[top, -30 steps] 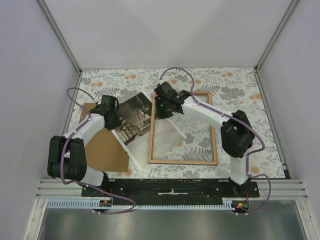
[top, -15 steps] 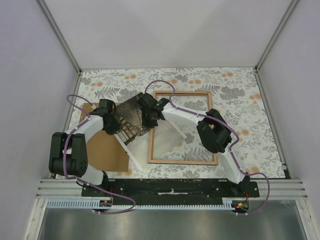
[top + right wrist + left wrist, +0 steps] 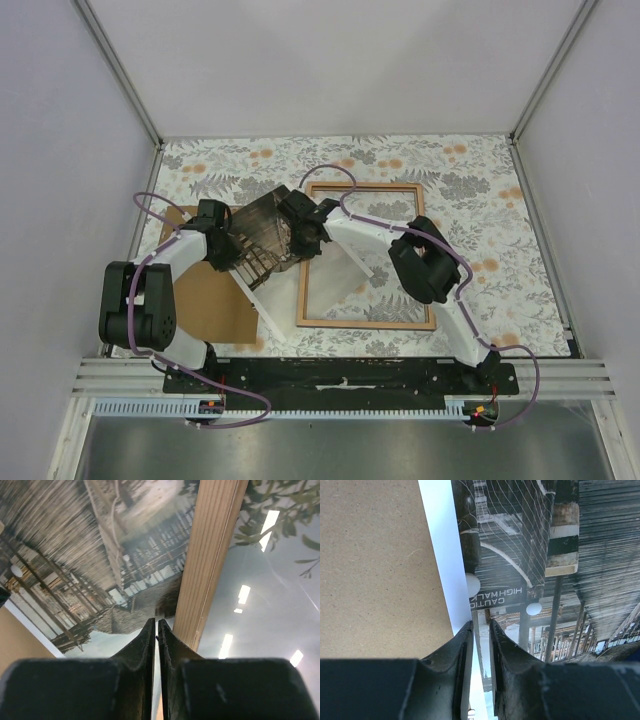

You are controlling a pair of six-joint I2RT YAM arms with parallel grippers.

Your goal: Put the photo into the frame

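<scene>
The photo [image 3: 262,228], a dark pier print with a pale border, lies askew. Its left part rests on a brown panel and its right part runs under the frame's left rail. The frame [image 3: 365,323] lies flat, wood-coloured side up, glass showing the patterned cloth. My left gripper [image 3: 226,250] points down at the photo's left border [image 3: 445,555]; its jaws stand a narrow gap apart [image 3: 481,626], and the print shows through unpinched. My right gripper [image 3: 298,241] is over the photo just left of the rail [image 3: 210,555]. Its jaws [image 3: 156,622] are closed to a hairline, with no sheet visibly between them.
The brown fibreboard backing panel [image 3: 205,300] lies left of the frame, partly under the photo, and fills the left of the left wrist view [image 3: 375,570]. A floral cloth [image 3: 470,190] covers the table. Grey walls and rails enclose it on three sides.
My right arm swung left from the frame's top-left corner to the photo just left of the frame's left rail, and its jaws closed. The photo stayed where it was. My left jaws narrowed a little.
</scene>
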